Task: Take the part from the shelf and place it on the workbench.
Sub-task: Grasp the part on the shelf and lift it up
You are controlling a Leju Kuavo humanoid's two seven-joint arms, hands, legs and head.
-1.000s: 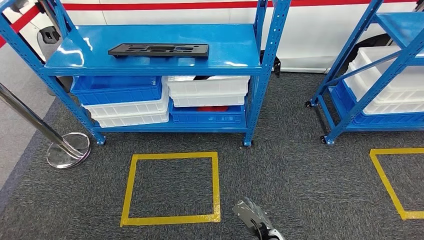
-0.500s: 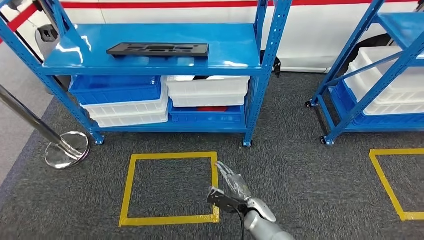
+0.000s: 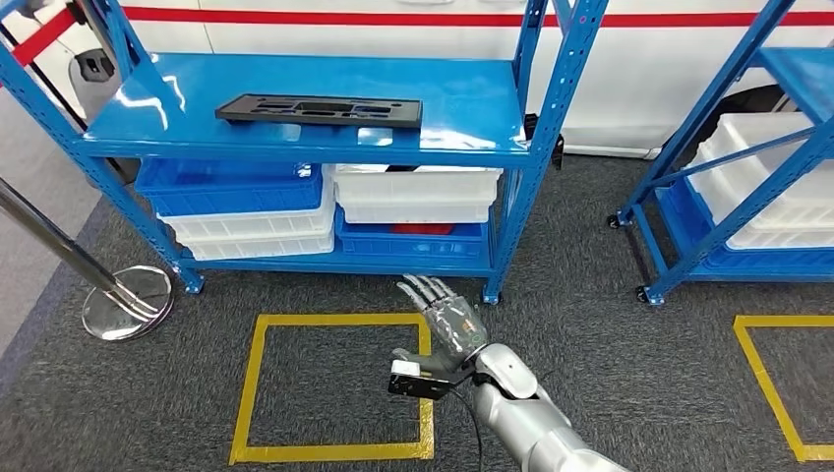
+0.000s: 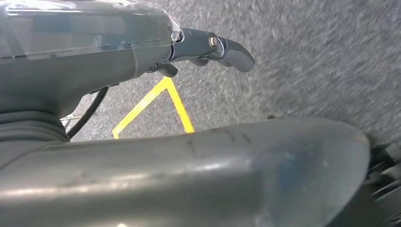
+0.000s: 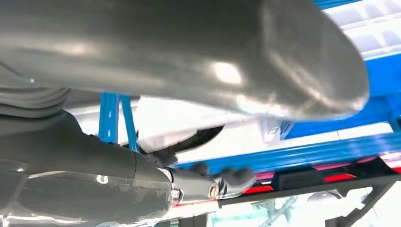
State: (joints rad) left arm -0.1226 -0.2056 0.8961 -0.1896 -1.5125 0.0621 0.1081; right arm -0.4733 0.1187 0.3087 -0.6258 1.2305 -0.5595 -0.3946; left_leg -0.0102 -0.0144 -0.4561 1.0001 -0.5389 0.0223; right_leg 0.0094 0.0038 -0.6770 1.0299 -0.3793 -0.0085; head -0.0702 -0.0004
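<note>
Two blue shelf racks stand on grey carpet. The nearer shelf (image 3: 462, 103) spans the head view from ten to one o'clock; the second rack (image 3: 747, 147) stands at three o'clock, well apart from it. Two yellow tape squares mark the floor: one whole square (image 3: 258, 393) at seven o'clock, in front of the nearer shelf, and a partly cropped square (image 3: 777, 388) at four o'clock.

The lower level of the nearer shelf carries six bins that can be told apart, in two stacks. On the left a blue bin (image 3: 231, 187) sits on two white bins (image 3: 258, 234). On the right two white bins sit on a blue bin (image 3: 413, 241).

One chrome post (image 3: 59, 246) leans in from nine o'clock down to its round base.

One part (image 3: 320, 109), a flat black plate with cut-outs, lies on the top level of the nearer shelf at eleven o'clock. Its long axis runs nine to three o'clock, along the shelf's front edge.

The right hand (image 3: 443, 324) is at six o'clock over the floor, well short of the part, fingers spread toward twelve o'clock, holding nothing. The left hand (image 4: 142, 61) shows in its wrist view above the carpet and tape; whether it is wide or closed I cannot tell.
</note>
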